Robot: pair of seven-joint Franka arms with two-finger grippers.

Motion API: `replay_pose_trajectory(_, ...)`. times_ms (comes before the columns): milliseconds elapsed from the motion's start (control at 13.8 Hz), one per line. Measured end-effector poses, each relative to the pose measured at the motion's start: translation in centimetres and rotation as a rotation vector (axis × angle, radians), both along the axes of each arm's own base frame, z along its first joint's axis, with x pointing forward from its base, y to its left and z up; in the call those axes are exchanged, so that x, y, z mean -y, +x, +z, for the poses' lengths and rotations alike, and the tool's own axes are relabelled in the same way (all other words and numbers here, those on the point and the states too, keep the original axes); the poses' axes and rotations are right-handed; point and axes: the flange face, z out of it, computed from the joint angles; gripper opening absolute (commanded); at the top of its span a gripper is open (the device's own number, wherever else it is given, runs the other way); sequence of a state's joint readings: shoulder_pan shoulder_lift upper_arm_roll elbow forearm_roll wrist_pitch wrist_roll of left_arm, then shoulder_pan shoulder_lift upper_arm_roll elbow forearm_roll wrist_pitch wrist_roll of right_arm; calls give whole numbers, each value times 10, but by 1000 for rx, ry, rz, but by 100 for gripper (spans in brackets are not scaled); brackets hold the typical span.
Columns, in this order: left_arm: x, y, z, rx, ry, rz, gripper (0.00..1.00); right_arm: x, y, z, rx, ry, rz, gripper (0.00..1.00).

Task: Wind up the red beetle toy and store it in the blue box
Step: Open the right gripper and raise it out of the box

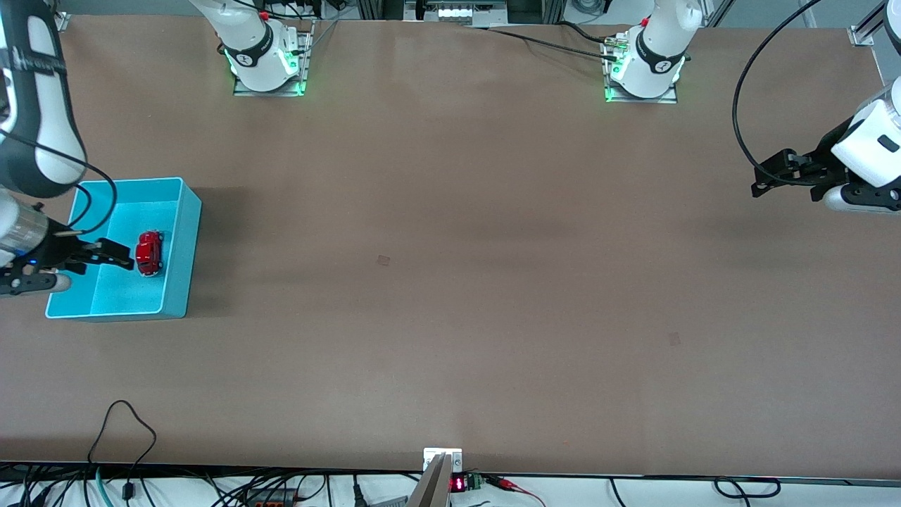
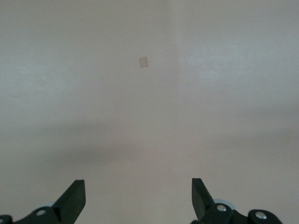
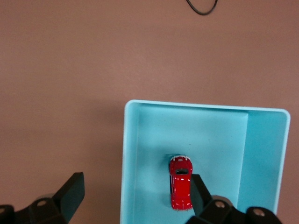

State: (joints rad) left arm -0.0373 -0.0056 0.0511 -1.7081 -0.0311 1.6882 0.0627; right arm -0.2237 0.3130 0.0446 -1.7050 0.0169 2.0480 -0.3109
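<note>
The red beetle toy (image 1: 149, 253) lies on the floor of the blue box (image 1: 179, 239), which stands at the right arm's end of the table. In the right wrist view the toy (image 3: 181, 188) sits inside the box (image 3: 135, 140) close to one long wall. My right gripper (image 1: 105, 257) hangs open and empty over the box. In its wrist view (image 3: 138, 182) one finger is beside the toy and the other is over the table outside the wall. My left gripper (image 1: 771, 174) is open and empty over bare table at the left arm's end, as its wrist view (image 2: 138, 186) shows, and it waits.
Two small tape marks (image 1: 383, 260) (image 1: 673, 339) lie flat on the brown table; one shows in the left wrist view (image 2: 144, 62). A black cable loop (image 1: 121, 422) lies near the table's front edge, also in the right wrist view (image 3: 202, 7).
</note>
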Motion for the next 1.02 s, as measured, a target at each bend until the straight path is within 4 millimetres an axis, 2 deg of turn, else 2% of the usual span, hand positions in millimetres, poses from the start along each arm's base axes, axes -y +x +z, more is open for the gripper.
replay_pose_trajectory(145, 0, 0, 0, 0, 0, 0, 100, -27, 8, 28, -15, 9, 8, 100)
replay_pose_trajectory(290, 0, 0, 0, 0, 0, 0, 100, -72, 11, 52, -29, 13, -54, 100)
replay_pose_trajectory(435, 0, 0, 0, 0, 0, 0, 100, -109, 3, 78, -47, 12, -115, 100)
replay_pose_trajectory(508, 0, 0, 0, 0, 0, 0, 100, -118, -3, 95, -37, 10, -132, 100)
replay_pose_trajectory(581, 0, 0, 0, 0, 0, 0, 100, -114, -11, 116, -18, 8, -154, 100)
replay_pose_trajectory(726, 0, 0, 0, 0, 0, 0, 100, -77, -33, 150, -18, 16, -228, 100)
replay_pose_trajectory(798, 0, 0, 0, 0, 0, 0, 100, -62, -43, 158, -40, 24, -256, 100)
replay_pose_trajectory(871, 0, 0, 0, 0, 0, 0, 100, -55, -49, 162, -53, 26, -269, 100)
replay_pose_trajectory(1016, 0, 0, 0, 0, 0, 0, 100, -61, -49, 160, -61, 21, -258, 100)
